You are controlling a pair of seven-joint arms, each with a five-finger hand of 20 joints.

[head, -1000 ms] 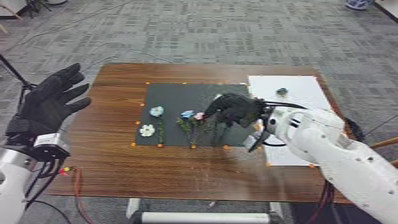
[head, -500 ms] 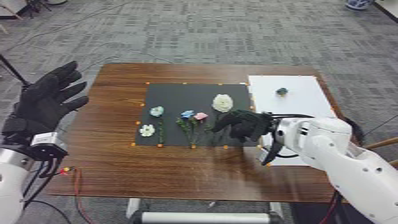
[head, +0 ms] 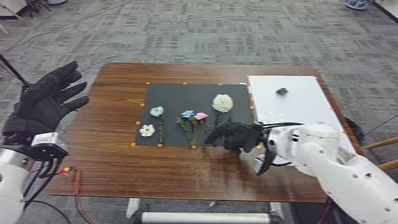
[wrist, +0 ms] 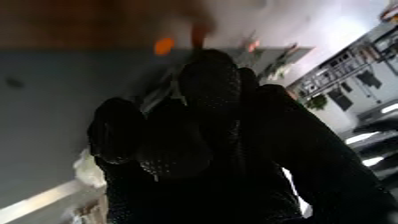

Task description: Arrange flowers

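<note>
- Brown wood-grain bench [head: 133, 170], a smooth black square mat [head: 187, 94] on it; along the mat's edge, small orange tabs [head: 133, 144].
- On the mat, left to right: a flat white flower [head: 147, 130] near a rounded pale-blue flower [head: 156, 111], then a blue flower [head: 187, 114] beside a pink flower [head: 200, 116], and a large, ruffled cream flower [head: 222, 103] toward the far right.
- Right of the mat, a white sheet [head: 302, 110] with a small dark flower [head: 282, 91] at its far part.
- Right robot hand [head: 237, 135], black fabric glove, over the mat's near right corner — how far open, or whether it holds a stem, I cannot tell.
- Left robot hand [head: 43, 100] — open, empty, left of the bench.
</note>
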